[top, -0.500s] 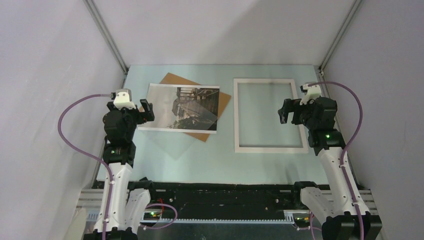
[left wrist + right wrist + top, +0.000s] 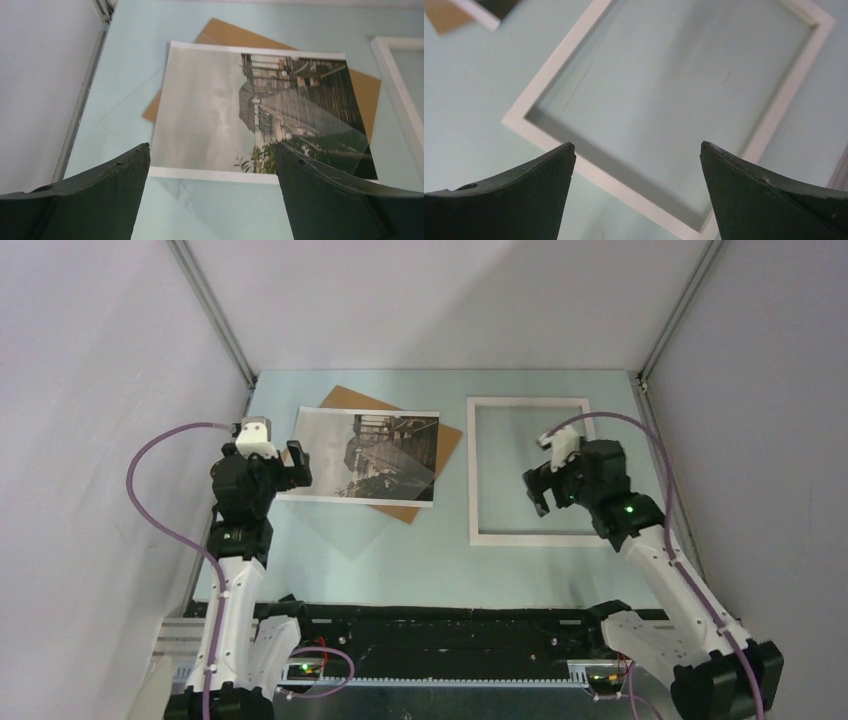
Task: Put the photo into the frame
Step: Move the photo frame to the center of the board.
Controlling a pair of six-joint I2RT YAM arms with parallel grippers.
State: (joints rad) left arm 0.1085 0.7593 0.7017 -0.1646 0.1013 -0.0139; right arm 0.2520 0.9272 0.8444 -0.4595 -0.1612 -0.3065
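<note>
The photo [image 2: 365, 455] [image 2: 210, 110] lies flat at the left, on top of a brown backing board [image 2: 447, 445] [image 2: 225, 32]. The white frame [image 2: 472, 470] [image 2: 634, 202] lies flat at the right; its corner [image 2: 400, 42] also shows in the left wrist view. My left gripper [image 2: 298, 465] [image 2: 211, 150] hovers open at the photo's left edge, with nothing between its fingers. Above the frame's near half my right gripper [image 2: 537, 492] [image 2: 637, 145] is open and empty, pointing toward the frame's far left.
A clear sheet [image 2: 352, 530] [image 2: 320, 135] lies on the table, overlapping the photo's near corner. Grey enclosure walls stand on three sides, with metal posts [image 2: 215, 310] at the back corners. Purple cables [image 2: 150, 490] loop off both arms.
The right arm has swung left from the frame's right rail to over the frame's near half. The left gripper has hardly moved, still at the photo's left edge.
</note>
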